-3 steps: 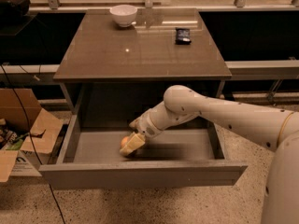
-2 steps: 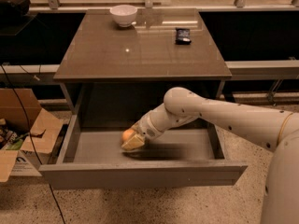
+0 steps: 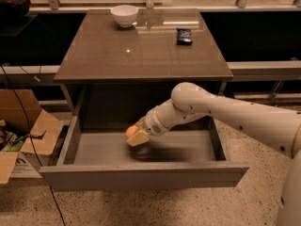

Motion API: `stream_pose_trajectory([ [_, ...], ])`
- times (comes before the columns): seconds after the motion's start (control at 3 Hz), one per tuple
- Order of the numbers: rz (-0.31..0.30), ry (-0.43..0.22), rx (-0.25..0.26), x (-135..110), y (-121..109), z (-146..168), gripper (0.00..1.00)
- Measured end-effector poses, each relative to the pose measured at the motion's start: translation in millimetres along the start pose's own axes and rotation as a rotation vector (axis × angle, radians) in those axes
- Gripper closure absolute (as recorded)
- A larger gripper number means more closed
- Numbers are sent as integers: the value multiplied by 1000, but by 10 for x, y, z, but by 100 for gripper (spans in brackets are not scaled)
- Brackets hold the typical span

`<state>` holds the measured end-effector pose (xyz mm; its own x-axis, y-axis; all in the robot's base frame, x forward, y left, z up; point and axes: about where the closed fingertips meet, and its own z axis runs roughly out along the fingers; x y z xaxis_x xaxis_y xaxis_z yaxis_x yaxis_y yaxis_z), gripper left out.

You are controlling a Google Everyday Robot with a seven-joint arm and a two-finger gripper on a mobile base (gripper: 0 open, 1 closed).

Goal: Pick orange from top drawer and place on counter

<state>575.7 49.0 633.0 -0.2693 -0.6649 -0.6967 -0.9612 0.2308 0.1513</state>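
The top drawer (image 3: 141,175) is pulled open below the counter (image 3: 141,51). My gripper (image 3: 135,136) is inside the drawer, left of centre, above the drawer floor. Its yellowish fingers (image 3: 139,138) are closed around the orange (image 3: 131,131), which shows as a small round orange shape at the gripper's upper left. My white arm reaches in from the right.
A white bowl (image 3: 124,14) stands at the counter's far left. A dark snack packet (image 3: 184,36) lies at the far right of the counter. An open cardboard box (image 3: 23,131) sits on the floor left of the drawer.
The gripper has closed around the orange and moved slightly right.
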Motion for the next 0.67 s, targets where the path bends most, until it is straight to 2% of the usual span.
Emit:
stream_pose_trajectory([
  [0.33, -36, -47, 36, -212, -58, -442, 100],
  [0.67, -96, -79, 94, -435, -114, -1021, 100],
])
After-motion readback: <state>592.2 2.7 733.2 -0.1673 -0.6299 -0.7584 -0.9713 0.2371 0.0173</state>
